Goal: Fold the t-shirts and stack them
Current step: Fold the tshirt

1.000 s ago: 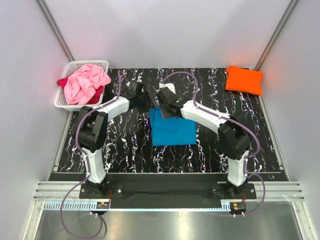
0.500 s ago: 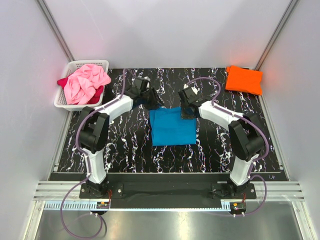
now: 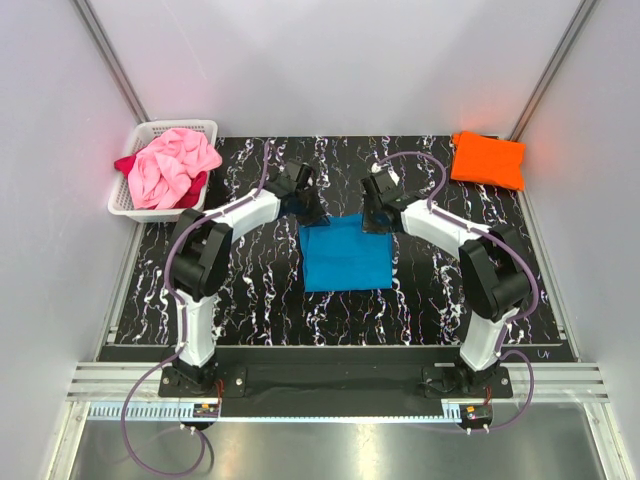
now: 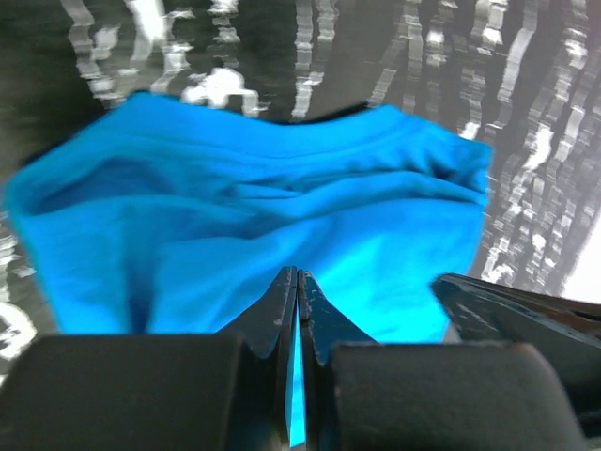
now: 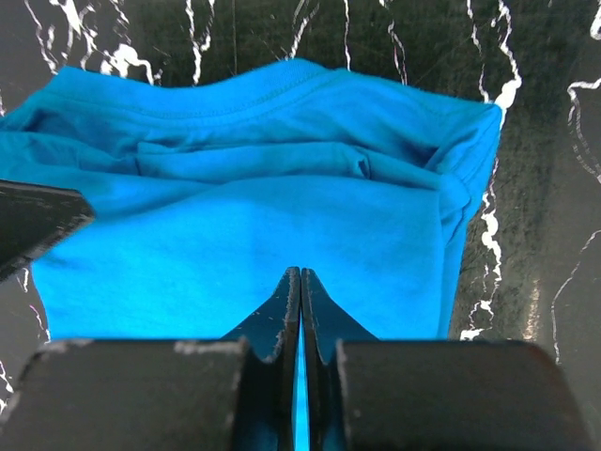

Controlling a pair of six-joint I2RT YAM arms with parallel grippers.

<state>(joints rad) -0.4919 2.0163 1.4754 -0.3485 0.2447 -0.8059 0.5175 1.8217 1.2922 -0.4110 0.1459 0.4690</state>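
The blue shirt (image 3: 346, 252) lies in the middle of the table (image 3: 250, 285), and both jaws are shut and empty above it near its far edge, the left arm (image 3: 245, 210) at the left corner and the right arm (image 3: 430, 226) at the right, and the cloth lies from there toward the bases.

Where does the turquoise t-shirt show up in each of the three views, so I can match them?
Top external: the turquoise t-shirt lies folded at the middle of the table.
Left wrist: the turquoise t-shirt fills the middle of the picture, down to the bottom centre.
Right wrist: the turquoise t-shirt spans from the left edge to right of centre.
Shared landmark: the black, white-veined tabletop around the shirt.
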